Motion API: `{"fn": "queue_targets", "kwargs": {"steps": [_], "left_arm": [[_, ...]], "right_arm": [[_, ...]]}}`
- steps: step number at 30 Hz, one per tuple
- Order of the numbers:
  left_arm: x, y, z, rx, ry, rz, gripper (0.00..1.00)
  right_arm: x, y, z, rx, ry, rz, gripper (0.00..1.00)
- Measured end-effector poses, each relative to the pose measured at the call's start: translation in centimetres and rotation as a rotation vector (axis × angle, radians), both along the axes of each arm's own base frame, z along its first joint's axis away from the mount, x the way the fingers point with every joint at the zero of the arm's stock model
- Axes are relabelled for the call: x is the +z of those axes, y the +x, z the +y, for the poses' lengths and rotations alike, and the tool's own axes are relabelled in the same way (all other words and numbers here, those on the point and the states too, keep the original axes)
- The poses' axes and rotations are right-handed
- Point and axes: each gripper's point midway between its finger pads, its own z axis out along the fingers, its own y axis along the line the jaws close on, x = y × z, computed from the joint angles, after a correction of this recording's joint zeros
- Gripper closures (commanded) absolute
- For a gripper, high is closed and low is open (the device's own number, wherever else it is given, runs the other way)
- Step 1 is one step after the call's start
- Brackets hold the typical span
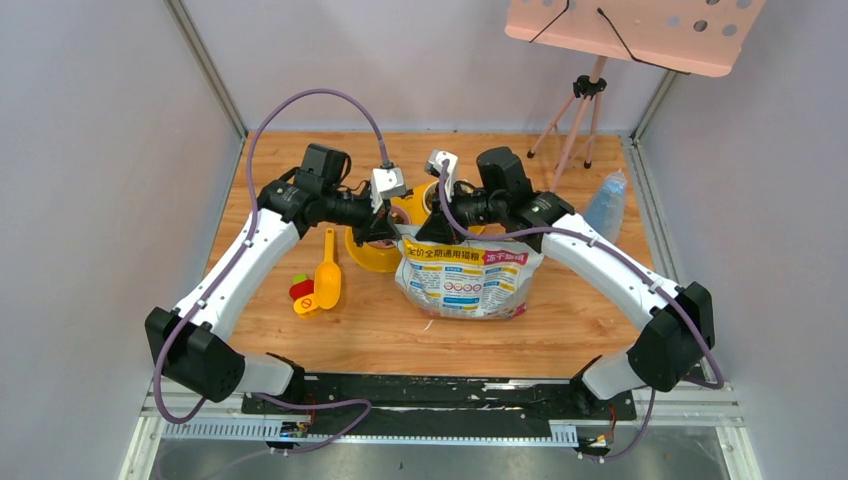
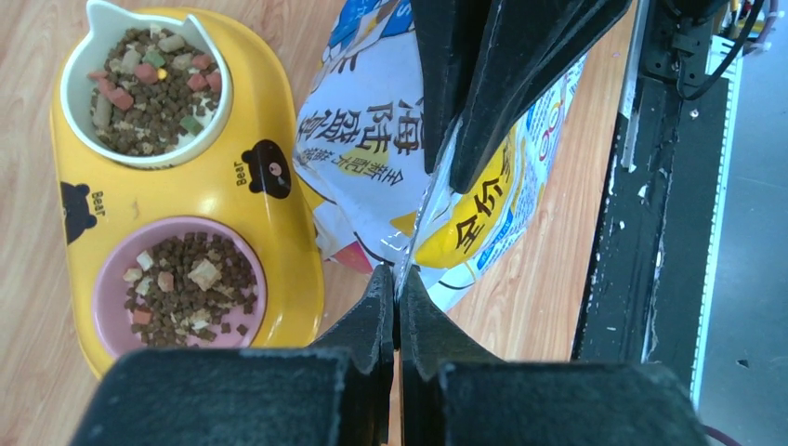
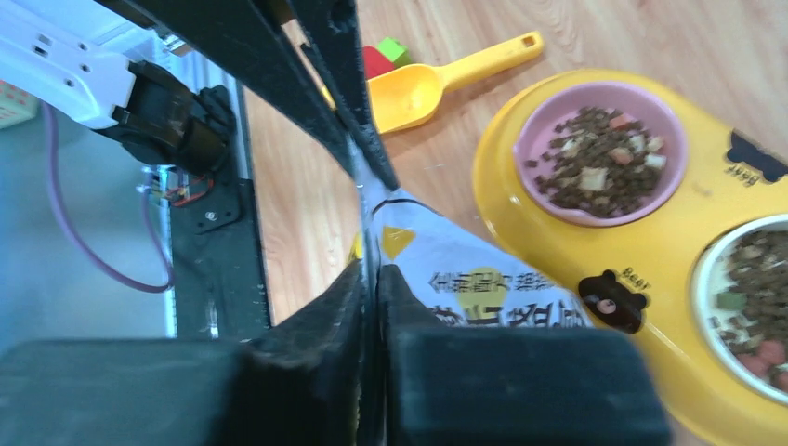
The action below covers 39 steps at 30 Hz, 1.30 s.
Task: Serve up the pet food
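The left tool (image 2: 398, 279) is pressed together on the clear top seam of the bag (image 1: 465, 280), pinching it at its fingertips. The right tool (image 3: 372, 274) is closed on the same seam just beside it, so the 2 tools nearly meet tip to tip over the top of the bag. The bag stands upright near the middle of the bench (image 1: 560, 330), its top held up by the tools and a printed side toward the near edge.

The pet food (image 2: 153, 93) sits in the 2 bowls of a yellow feeder (image 2: 158, 190) that stands beyond the bag, toward the far edge and touching or nearly touching the bag. The white bowl (image 2: 139, 160) holds brown pellets mixed with pink and green bits. The pink bowl (image 2: 104, 288) holds dark pellets with some pale cubes. Whether any pet food is inside the bag cannot be told.

A yellow scoop (image 1: 327, 275) lies on the bench on the left-edge side of the feeder, handle toward the far edge. A red and green piece (image 1: 300, 288) lies touching the bowl of the scoop, nearer the left edge. A pale blue thing (image 1: 605, 205) stands near the far right corner.
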Motion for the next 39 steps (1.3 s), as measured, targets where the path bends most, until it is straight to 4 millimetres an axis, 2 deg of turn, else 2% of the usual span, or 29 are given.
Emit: {"fn": "queue_targets", "kwargs": {"steps": [2, 3, 5, 6, 9, 12, 13, 15, 17, 20, 21, 24, 25, 27, 29, 30, 33, 35, 37, 39], "left_arm": [[0.0, 0.1, 0.1, 0.007, 0.003, -0.001, 0.89], [0.0, 0.1, 0.1, 0.008, 0.003, 0.003, 0.77], [0.1, 0.1, 0.0, 0.008, -0.003, 0.002, 0.69], [0.3, 0.1, -0.2, 0.004, -0.017, 0.004, 0.69], [1.2, -0.3, -1.3, -0.037, -0.067, -0.002, 0.70], [1.5, -0.9, -2.2, -0.077, -0.087, -0.010, 0.78], [1.6, -1.0, -2.6, -0.092, -0.091, -0.011, 0.87], [1.6, -1.2, -3.0, -0.108, -0.095, -0.002, 0.98], [1.5, -1.3, -3.2, -0.118, -0.099, 0.012, 1.00], [1.6, -1.3, -3.4, -0.126, -0.102, 0.018, 1.00], [1.6, -1.3, -3.4, -0.128, -0.102, 0.016, 1.00], [1.6, -1.2, -3.3, -0.128, -0.097, 0.008, 1.00], [1.6, -1.2, -3.3, -0.129, -0.097, 0.005, 1.00], [1.8, -1.3, -3.5, -0.143, -0.108, -0.002, 1.00], [2.0, -1.6, -3.8, -0.158, -0.110, -0.014, 1.00], [2.0, -1.8, -4.0, -0.165, -0.110, -0.016, 1.00], [1.7, -1.5, -3.6, -0.150, -0.094, -0.015, 1.00], [1.7, -1.5, -3.5, -0.151, -0.096, -0.018, 1.00], [1.8, -1.6, -3.7, -0.162, -0.100, -0.025, 1.00], [1.9, -1.6, -3.9, -0.168, -0.103, -0.030, 1.00]], "right_arm": [[0.2, -0.2, 0.2, -0.002, 0.004, 0.003, 1.00], [0.2, -0.2, 0.2, -0.004, 0.001, 0.001, 1.00], [0.2, -0.3, 0.2, -0.002, 0.000, 0.000, 1.00], [0.2, -0.3, 0.2, -0.002, 0.000, -0.001, 1.00], [0.2, -0.4, 0.3, 0.007, -0.003, -0.016, 1.00], [0.2, -0.4, 0.2, 0.018, -0.008, -0.036, 1.00], [0.2, -0.5, 0.2, 0.023, -0.009, -0.045, 0.97], [0.2, -0.5, 0.1, 0.029, -0.014, -0.061, 0.77], [0.2, -0.4, -0.1, 0.033, -0.022, -0.074, 0.72], [0.1, 0.0, -0.6, 0.033, -0.046, -0.119, 0.74], [0.2, 0.0, -0.8, 0.035, -0.053, -0.134, 0.77], [0.5, -0.6, -2.0, 0.051, -0.082, -0.180, 0.97], [0.8, -0.9, -2.5, 0.058, -0.093, -0.197, 1.00], [1.3, -1.3, -3.5, 0.062, -0.108, -0.230, 0.98], [1.2, -1.7, -4.2, 0.073, -0.128, -0.247, 0.81], [1.2, -1.9, -4.4, 0.075, -0.137, -0.250, 0.83], [1.2, -2.2, -6.3, 0.050, -0.188, -0.263, 0.98], [1.7, -2.3, -7.5, 0.033, -0.208, -0.272, 1.00], [1.7, -2.4, -7.9, 0.037, -0.222, -0.273, 0.93], [1.6, -2.3, -8.1, 0.037, -0.226, -0.273, 0.79]]}}
